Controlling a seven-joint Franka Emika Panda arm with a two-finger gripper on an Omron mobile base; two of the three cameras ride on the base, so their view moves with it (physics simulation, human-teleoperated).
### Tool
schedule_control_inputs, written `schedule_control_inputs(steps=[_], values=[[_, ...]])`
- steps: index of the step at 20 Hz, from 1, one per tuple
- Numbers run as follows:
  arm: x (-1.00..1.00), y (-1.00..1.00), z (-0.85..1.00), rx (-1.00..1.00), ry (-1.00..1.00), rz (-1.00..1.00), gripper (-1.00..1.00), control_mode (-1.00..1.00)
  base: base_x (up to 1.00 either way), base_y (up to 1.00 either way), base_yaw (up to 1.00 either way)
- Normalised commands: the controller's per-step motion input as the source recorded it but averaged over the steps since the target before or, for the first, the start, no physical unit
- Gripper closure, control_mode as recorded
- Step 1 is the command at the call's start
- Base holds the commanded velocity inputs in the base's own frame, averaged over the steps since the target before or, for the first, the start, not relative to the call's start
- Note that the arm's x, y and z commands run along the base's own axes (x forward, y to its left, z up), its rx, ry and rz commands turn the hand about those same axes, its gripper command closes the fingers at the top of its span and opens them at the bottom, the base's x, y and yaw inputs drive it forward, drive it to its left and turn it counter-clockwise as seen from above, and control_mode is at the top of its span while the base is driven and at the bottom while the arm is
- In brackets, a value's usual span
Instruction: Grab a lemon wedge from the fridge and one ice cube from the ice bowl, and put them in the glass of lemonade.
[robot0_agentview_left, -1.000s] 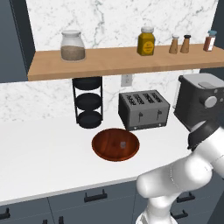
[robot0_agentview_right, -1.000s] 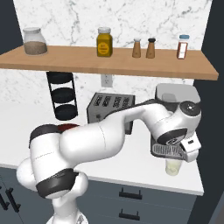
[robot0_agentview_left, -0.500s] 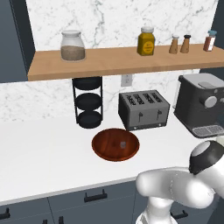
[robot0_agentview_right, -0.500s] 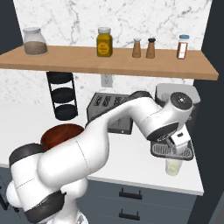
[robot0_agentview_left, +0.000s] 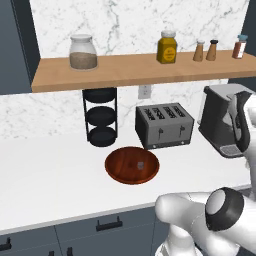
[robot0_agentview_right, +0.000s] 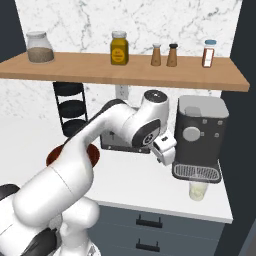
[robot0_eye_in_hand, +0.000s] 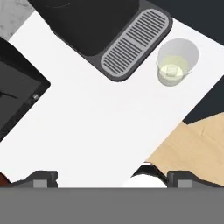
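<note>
The glass of lemonade (robot0_eye_in_hand: 177, 61) stands on the white counter beside the coffee machine's drip tray; a small pale yellow-green lump, apparently the lemon wedge (robot0_eye_in_hand: 169, 70), sits in its liquid. From the right base view, the glass (robot0_agentview_right: 198, 190) is in front of the machine. My gripper (robot0_eye_in_hand: 113, 179) is open and empty, hovering above the counter to the left of the glass (robot0_agentview_right: 166, 154). The ice bowl (robot0_agentview_left: 132, 165) lies in front of the toaster, a tiny ice cube (robot0_agentview_left: 140, 164) in it. The fridge is out of view.
The coffee machine (robot0_agentview_right: 200, 135) stands at the counter's right end and the toaster (robot0_agentview_left: 164, 125) to its left. A black three-tier rack (robot0_agentview_left: 101, 117) is at the back wall. A shelf (robot0_agentview_left: 125, 70) with jars hangs above. The counter edge (robot0_eye_in_hand: 175, 118) drops to the floor by the glass.
The hand has swung left, away from above the glass toward the toaster. The jaws have stayed open. Bowl, glass and base have not moved.
</note>
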Motion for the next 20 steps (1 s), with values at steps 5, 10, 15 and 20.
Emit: schedule_control_inputs(steps=[5, 10, 15, 20], values=[[0.02, 1.00, 0.00, -0.10, 0.24, 0.25, -1.00, -1.00, 0.00, 0.00, 0.00], [-0.10, 1.00, -0.11, 0.03, 0.00, 0.29, -1.00, -1.00, 0.00, 0.00, 0.00], [-0.08, 1.00, -0.43, 0.00, 0.01, 0.36, -1.00, -1.00, 0.00, 0.00, 0.00], [-0.02, 0.94, -0.34, 0.00, 0.02, 0.33, -1.00, -1.00, 0.00, 0.00, 0.00]])
